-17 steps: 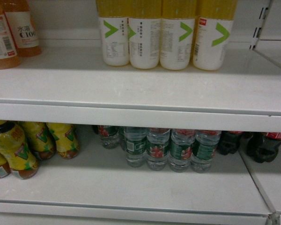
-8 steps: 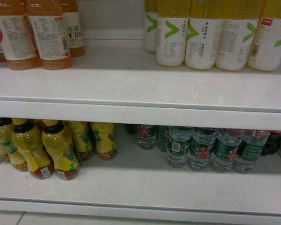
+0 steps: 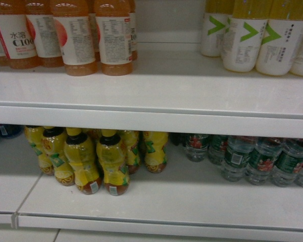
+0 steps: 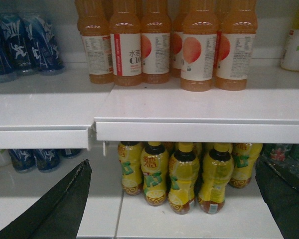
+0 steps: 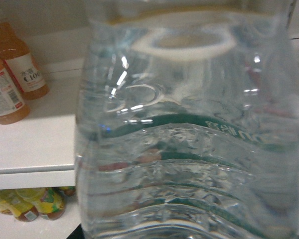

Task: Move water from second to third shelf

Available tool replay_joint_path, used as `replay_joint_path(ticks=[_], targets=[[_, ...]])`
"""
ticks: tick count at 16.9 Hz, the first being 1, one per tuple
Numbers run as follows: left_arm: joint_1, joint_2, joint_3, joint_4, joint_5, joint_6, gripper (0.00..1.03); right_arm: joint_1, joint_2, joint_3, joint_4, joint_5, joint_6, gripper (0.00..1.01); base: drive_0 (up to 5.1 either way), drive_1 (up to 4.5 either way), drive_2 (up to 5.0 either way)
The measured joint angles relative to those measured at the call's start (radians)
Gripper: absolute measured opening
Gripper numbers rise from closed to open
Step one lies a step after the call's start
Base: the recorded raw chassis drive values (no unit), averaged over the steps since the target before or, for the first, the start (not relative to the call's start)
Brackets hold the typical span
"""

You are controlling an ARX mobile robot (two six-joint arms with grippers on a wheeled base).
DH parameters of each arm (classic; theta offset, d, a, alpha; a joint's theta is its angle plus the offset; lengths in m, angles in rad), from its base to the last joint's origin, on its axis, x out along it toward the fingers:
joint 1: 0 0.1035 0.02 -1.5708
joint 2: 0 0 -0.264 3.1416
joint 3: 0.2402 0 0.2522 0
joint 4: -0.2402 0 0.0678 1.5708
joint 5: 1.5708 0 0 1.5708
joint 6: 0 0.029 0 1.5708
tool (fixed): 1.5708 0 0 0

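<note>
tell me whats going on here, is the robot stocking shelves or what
It looks that way. The right wrist view is almost filled by a clear ribbed water bottle with a green label, so the right arm seems to be carrying it, though its tool is hidden. The left tool is open and empty, facing yellow-wrapped tea bottles on the lower shelf. More water bottles stand to the right there. Orange drink bottles sit on the shelf above.

A shop's drinks aisle: white shelves (image 3: 156,121) carry rows of orange drink bottles (image 3: 73,38), yellow-wrapped tea bottles (image 3: 83,161) and water bottles (image 3: 262,161).
</note>
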Motion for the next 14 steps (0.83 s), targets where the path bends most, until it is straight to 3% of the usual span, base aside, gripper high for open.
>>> replay_joint_path(ticks=[14], targets=[[0.000, 0.000, 0.000, 0.001, 0.000, 0.000, 0.98, 0.000, -0.001, 0.000, 0.002, 0.000, 0.000, 0.43, -4.6, 2.22, 2.2]])
